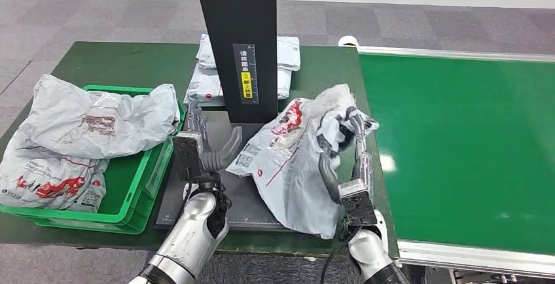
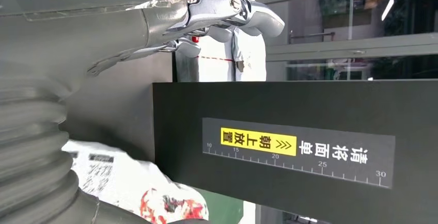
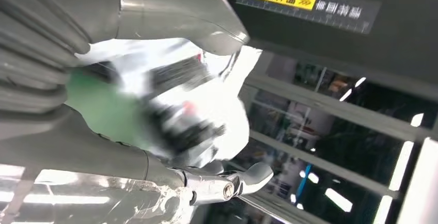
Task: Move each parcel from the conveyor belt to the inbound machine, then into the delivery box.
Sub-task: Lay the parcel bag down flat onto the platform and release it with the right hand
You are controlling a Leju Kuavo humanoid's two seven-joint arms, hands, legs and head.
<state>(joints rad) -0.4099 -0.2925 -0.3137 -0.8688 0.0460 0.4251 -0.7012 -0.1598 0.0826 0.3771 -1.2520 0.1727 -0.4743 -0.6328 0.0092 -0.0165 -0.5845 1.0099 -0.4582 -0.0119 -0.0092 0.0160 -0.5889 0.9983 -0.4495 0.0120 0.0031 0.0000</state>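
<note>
A crumpled grey parcel with red and black print lies half on the inbound machine's black base plate, to the right of the black column. My right hand is open at the parcel's right edge, fingers over the top and thumb against its side. The right wrist view shows that parcel blurred between thumb and fingers. My left hand hovers over the plate's left part, fingers spread, holding nothing. In the left wrist view its fingers stand apart beside the column, and the parcel lies below.
The green delivery crate stands left of the plate with two grey parcels heaped in and over it. More parcels lie behind the column. The green conveyor belt runs along the right, its metal rail at the near edge.
</note>
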